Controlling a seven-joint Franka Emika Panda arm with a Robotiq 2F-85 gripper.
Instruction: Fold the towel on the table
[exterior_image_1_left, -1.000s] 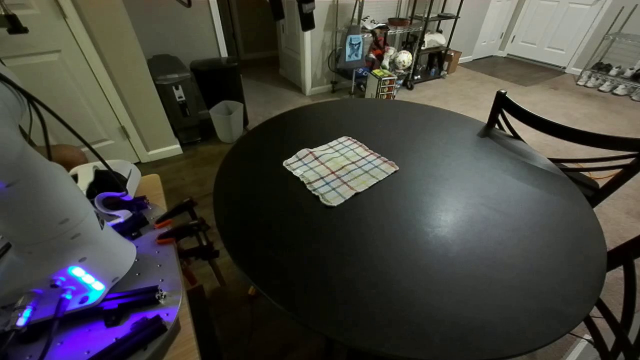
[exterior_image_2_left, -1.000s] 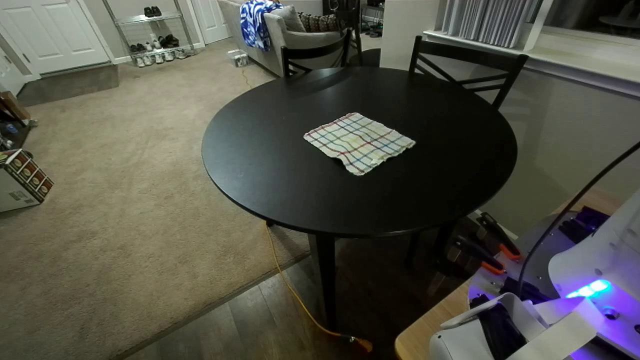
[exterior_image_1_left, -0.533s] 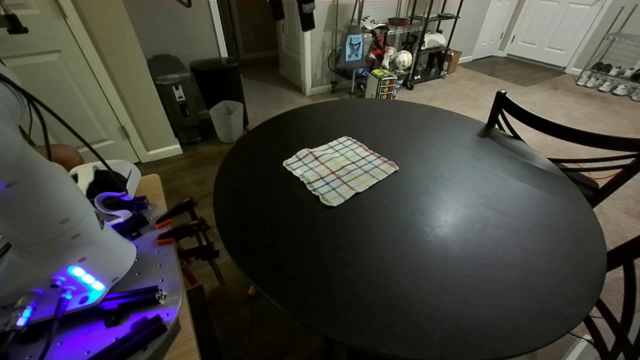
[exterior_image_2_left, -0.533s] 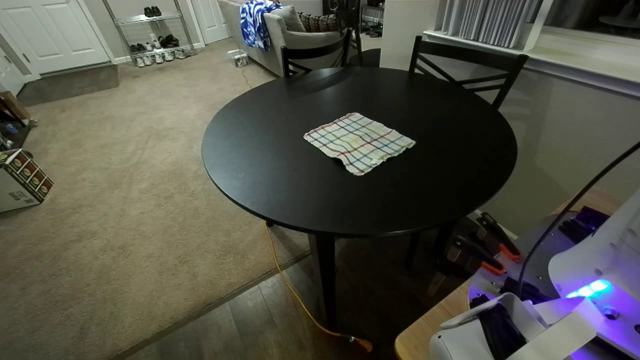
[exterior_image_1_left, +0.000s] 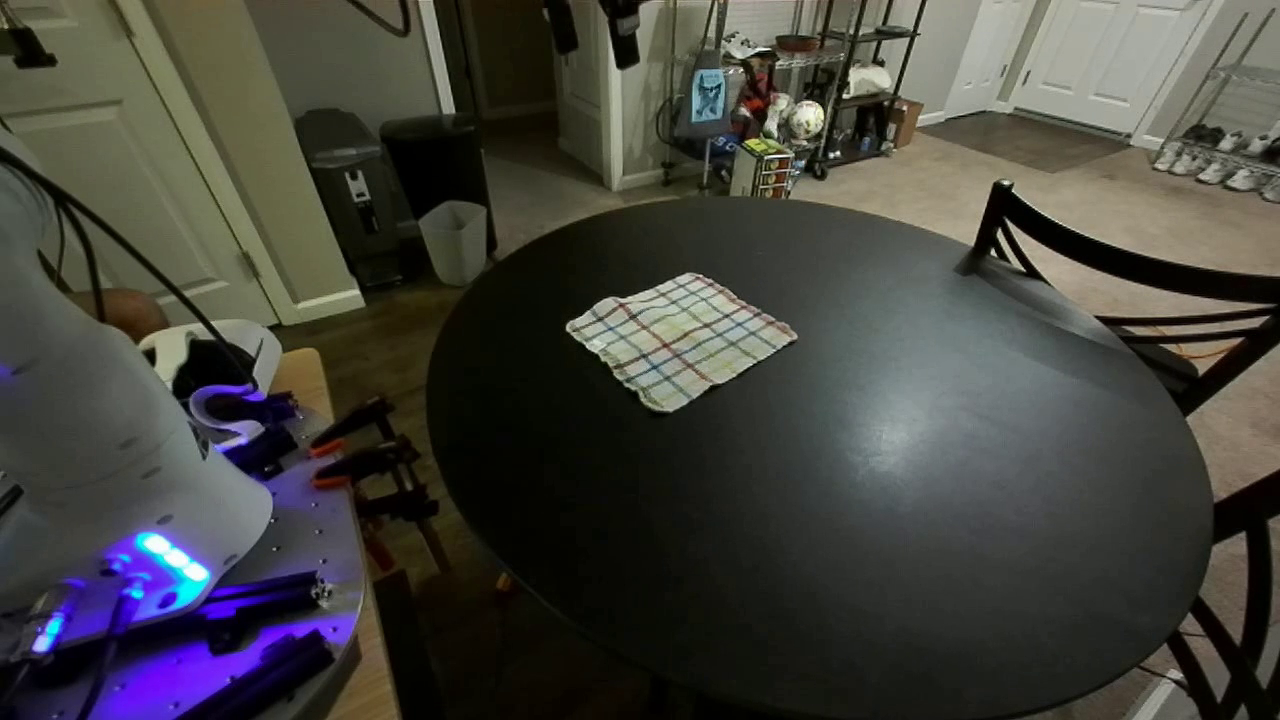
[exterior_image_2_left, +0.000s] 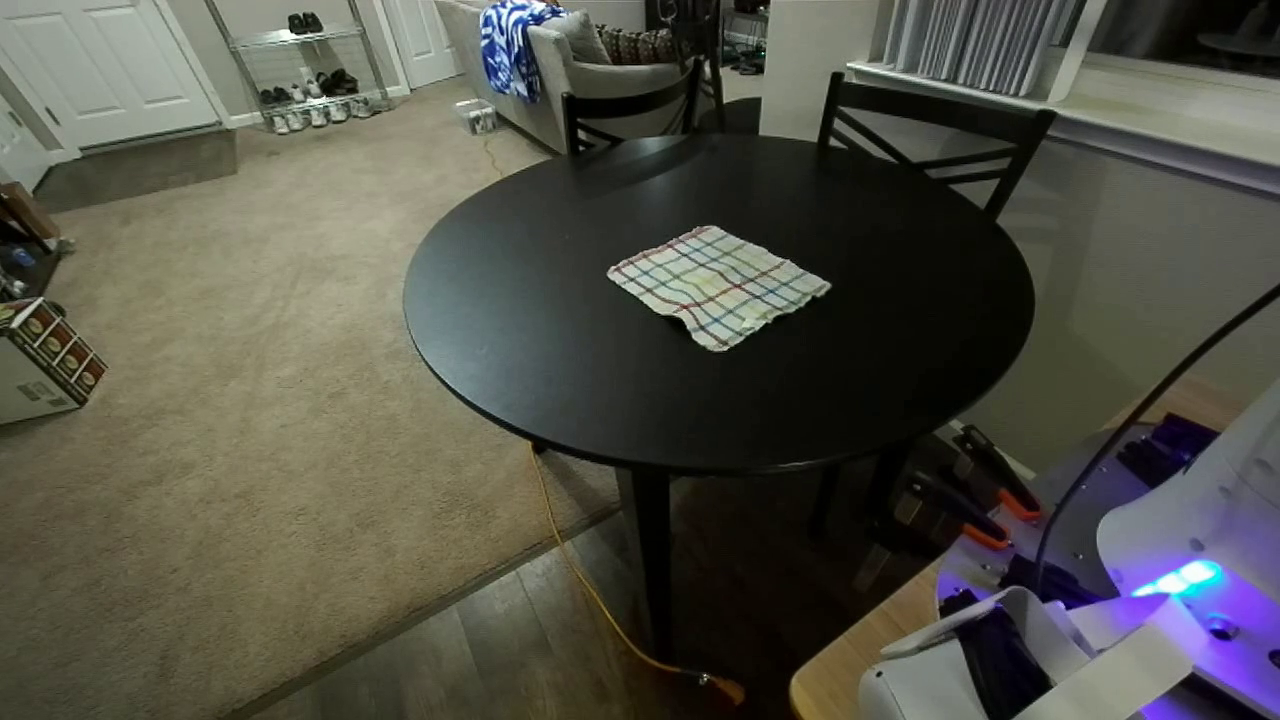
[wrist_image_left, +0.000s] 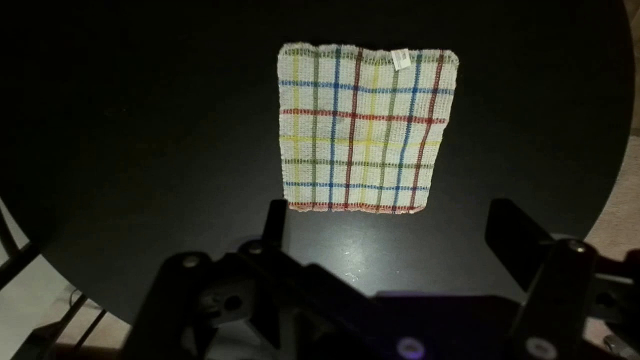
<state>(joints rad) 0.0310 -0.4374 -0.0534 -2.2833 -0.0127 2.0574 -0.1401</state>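
Since the towel (wrist_image_left: 367, 130) is lying spread out on the table (exterior_image_2_left: 530, 330), I'd say folding hasn't begun and this is just the approach. Going by the wrist view, it sits ahead of the end effector (wrist_image_left: 388, 220), a bit off to picture-left, with the red-striped edge (wrist_image_left: 356, 206) nearest. The fingers (wrist_image_left: 275, 225) are spread wide, holding nothing, and neither exterior view shows a finger on the towel. It's squarish, so no obvious long axis. What matters imo: that near edge runs roughly parallel to the line between the fingers, so closing as-is would likely bunch along it rather than pinch across it. Probably wants a twist, then forward and down. Can't tell how high the end effector hovers, and cloth that thin might slip on the first grab.
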